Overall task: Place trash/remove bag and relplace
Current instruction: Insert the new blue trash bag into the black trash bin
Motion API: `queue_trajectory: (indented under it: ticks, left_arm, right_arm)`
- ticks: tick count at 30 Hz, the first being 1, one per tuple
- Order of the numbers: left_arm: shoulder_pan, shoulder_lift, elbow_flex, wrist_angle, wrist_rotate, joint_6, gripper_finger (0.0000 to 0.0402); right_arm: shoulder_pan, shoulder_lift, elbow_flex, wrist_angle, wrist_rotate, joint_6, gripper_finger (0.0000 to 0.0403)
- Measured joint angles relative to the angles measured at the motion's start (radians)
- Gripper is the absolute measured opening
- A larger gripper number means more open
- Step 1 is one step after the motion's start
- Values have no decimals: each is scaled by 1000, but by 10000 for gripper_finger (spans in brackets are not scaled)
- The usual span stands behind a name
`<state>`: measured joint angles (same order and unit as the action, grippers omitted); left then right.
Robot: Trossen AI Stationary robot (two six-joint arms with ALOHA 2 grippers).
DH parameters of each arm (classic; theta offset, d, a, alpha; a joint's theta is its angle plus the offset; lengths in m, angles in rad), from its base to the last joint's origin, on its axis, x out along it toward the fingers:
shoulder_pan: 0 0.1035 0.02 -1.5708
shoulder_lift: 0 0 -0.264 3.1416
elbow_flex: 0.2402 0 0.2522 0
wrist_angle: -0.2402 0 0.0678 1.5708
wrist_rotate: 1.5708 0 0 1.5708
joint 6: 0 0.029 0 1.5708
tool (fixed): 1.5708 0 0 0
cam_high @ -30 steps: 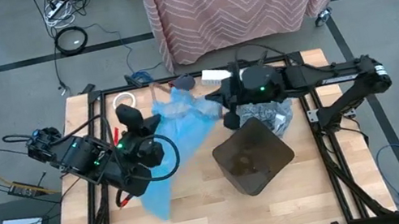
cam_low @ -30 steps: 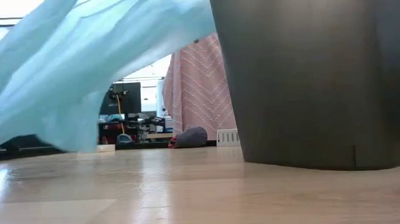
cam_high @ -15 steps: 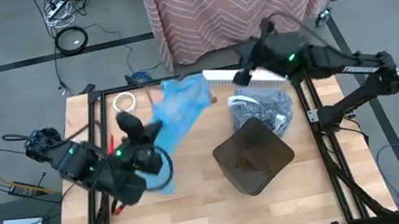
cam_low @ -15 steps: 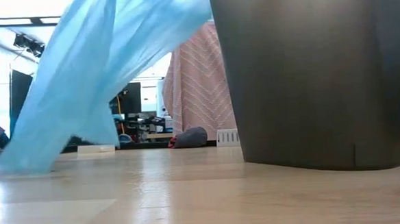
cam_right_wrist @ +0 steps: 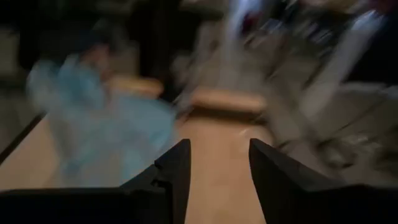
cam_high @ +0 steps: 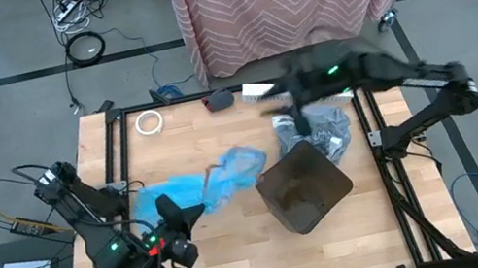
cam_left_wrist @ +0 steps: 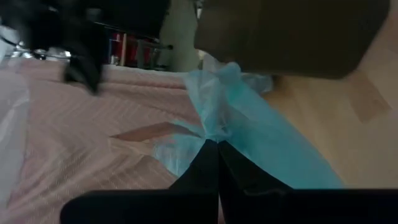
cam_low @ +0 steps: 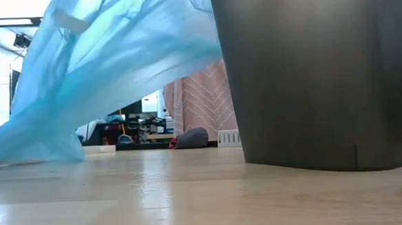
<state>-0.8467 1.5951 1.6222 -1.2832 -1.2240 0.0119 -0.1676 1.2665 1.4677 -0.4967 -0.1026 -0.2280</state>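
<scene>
Crinkly blue bag (cam_high: 217,179) dragged nearer (left end effector (cam_left_wrist: 217,144) pinching), dark bin (cam_high: 302,186)

Two black jointed arms w/ green LEDs, looped black cables, red accents on left.

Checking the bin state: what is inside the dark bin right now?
From above, the dark bin shows only its dark interior, with no liner visible. The grey bag lies crumpled behind it. Small scraps cannot be ruled out.

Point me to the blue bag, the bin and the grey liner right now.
blue bag (cam_high: 199,188): high view, middle of its crumpled sheet on the table.
bin (cam_high: 305,192): high view, its dark open inside.
grey liner (cam_high: 325,131): high view, middle of the wrinkled heap behind the bin.
</scene>
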Motion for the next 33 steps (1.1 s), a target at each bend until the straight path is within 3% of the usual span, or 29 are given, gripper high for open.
queue_trajectory:
  ticks: [4, 13, 21, 27, 33]
  left_arm:
    - [-13, -1, -2, 7, -93, -29, 0]
    - [-14, -1, -2, 6, -112, -45, 0]
    - [-14, -1, -2, 11, -156, -75, 0]
    - [-11, -1, -2, 16, -198, -77, 0]
    - [-11, -2, -2, 17, -223, -77, 1]
  right_arm:
    - [91, 121, -1, -47, -19, 23, 160]
    - [143, 314, -1, -40, -14, -64, 181]
    - [85, 337, -1, 31, -9, -126, 222]
    - [57, 353, 0, 139, -140, -133, 231]
    - [56, 363, -1, 124, -172, -133, 231]
